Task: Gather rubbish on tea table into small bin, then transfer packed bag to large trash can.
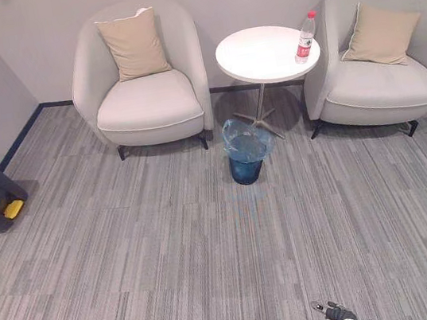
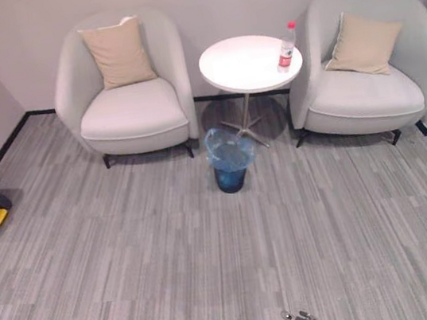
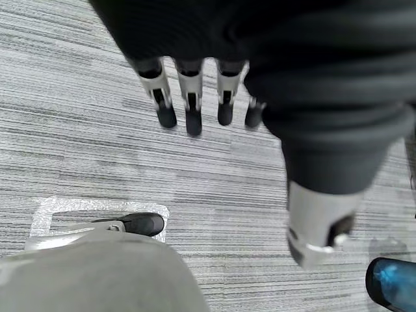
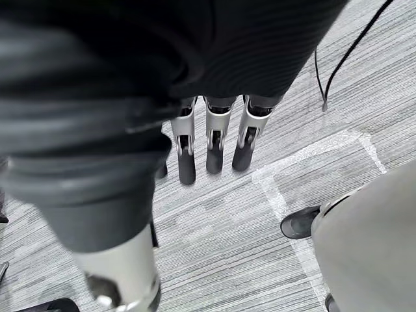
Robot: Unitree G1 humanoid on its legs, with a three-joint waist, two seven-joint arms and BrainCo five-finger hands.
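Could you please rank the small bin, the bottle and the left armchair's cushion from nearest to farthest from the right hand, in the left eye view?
1. Small bin, on the floor ahead of the right hand, slightly left.
2. Bottle, on the round table's right edge, behind the bin.
3. Cushion, against the left armchair's back, far left.

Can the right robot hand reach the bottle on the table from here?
Probably not: the right robot hand hangs open far back, a broad stretch of carpet short of the bottle on the table.
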